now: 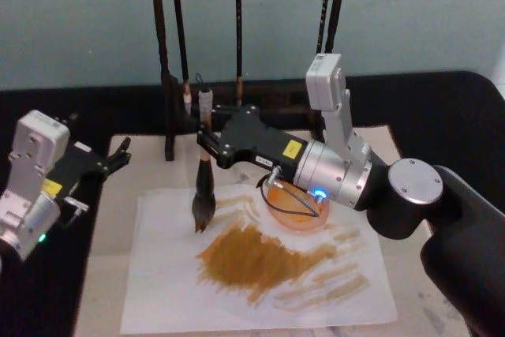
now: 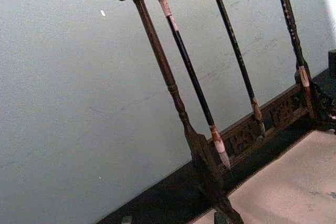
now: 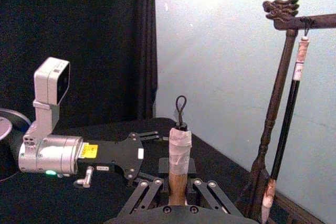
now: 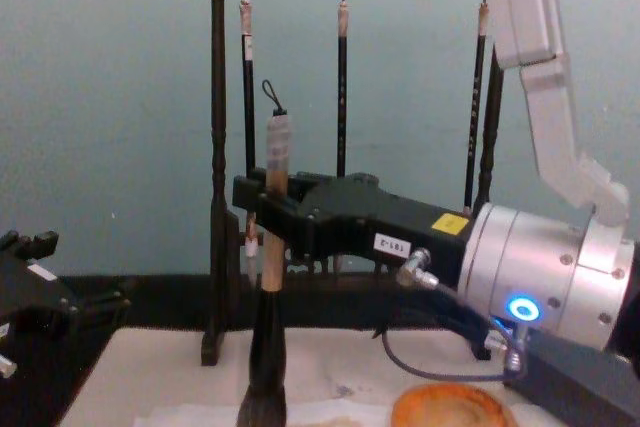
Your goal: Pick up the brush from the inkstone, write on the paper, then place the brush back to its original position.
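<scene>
Currently the right arm reaches in from the right across the mat, forearm roughly level, wrist over the orange dish (image 1: 293, 212). The right gripper (image 1: 203, 138) is clamped on the brush (image 1: 203, 187) at the tan handle, above the black ferrule. In the chest view its jaws sit on either side of the shaft. The brush is held upright, cord loop on top and hair pointing down. The tip is at the paper (image 1: 173, 290), by the left end of the big brown patch. Can't tell whether it actually touches.

The left arm is parked at the left edge of the table and isn't touching anything. The left gripper (image 1: 120, 155) points toward the rack with its fingers apart, holding nothing.

Counts:
- 1 thick brush, in the right gripper
- 3 thin dark brushes (image 4: 342, 97), hanging from the rack's top bar and well apart from each other
- 1 wooden rack (image 4: 216, 147) with two posts and carved ends, standing behind the paper at the far side of the mat
- 1 white sheet carrying one dense brown patch plus several lighter streaks to its right
- 1 beige mat (image 1: 102, 274) under the sheet
- 1 orange dish, sitting at the sheet's far edge and partly covered by the right wrist

The right wrist view looks along the brush handle — taped band near the top, loop above it.
</scene>
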